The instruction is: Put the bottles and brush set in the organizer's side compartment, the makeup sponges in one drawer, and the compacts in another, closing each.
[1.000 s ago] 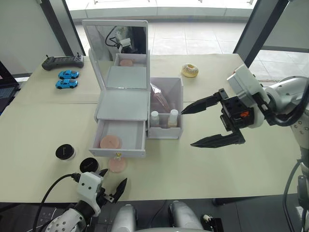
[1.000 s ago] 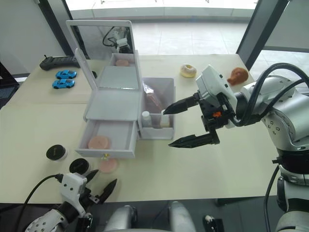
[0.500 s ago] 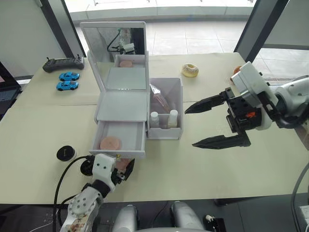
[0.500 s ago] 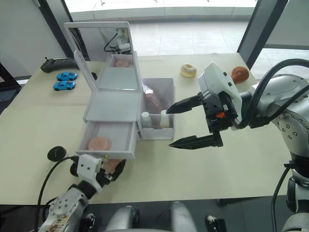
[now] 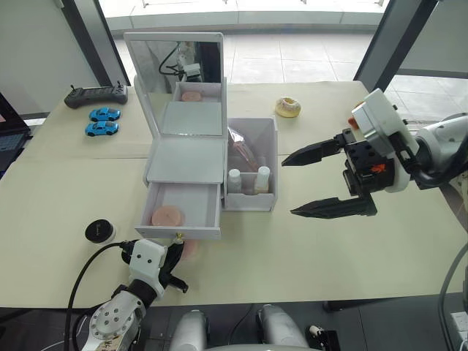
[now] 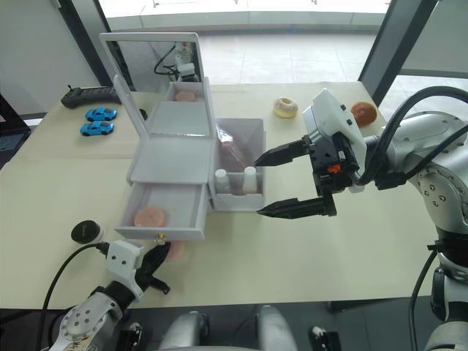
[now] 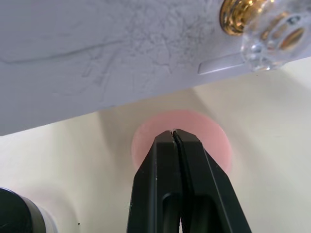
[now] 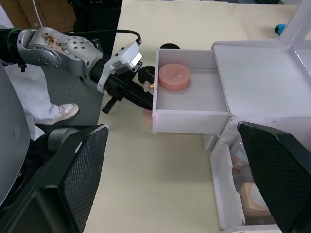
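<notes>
The white organizer [image 5: 186, 157] stands mid-table with its mirror [image 5: 175, 69] upright and its lower drawer [image 5: 146, 212] pulled out. One pink makeup sponge [image 5: 168, 216] lies in that drawer. The other sponge [image 7: 204, 141] lies flat on the table below the drawer's gold knob [image 7: 238, 14]. My left gripper [image 7: 172, 132] is shut, its tips over that sponge's middle. In the side compartment [image 5: 272, 139] stand the two bottles [image 5: 234, 178] and the brush set [image 5: 241, 150]. One black compact [image 5: 99, 232] sits left of the drawer, another [image 7: 14, 213] beside my left gripper. My right gripper [image 5: 288, 188] hovers open right of the compartment.
A doughnut-shaped object [image 5: 287, 107] lies behind the organizer to the right, and a brown round object [image 6: 363, 112] farther right. Two blue toy cars [image 5: 102, 121] and a black controller [image 5: 95, 93] sit at the back left. The table's front edge runs just under my left gripper.
My left gripper came forward from the table's front edge to the sponge below the drawer and shut its fingers. The right gripper stayed open and barely moved.
</notes>
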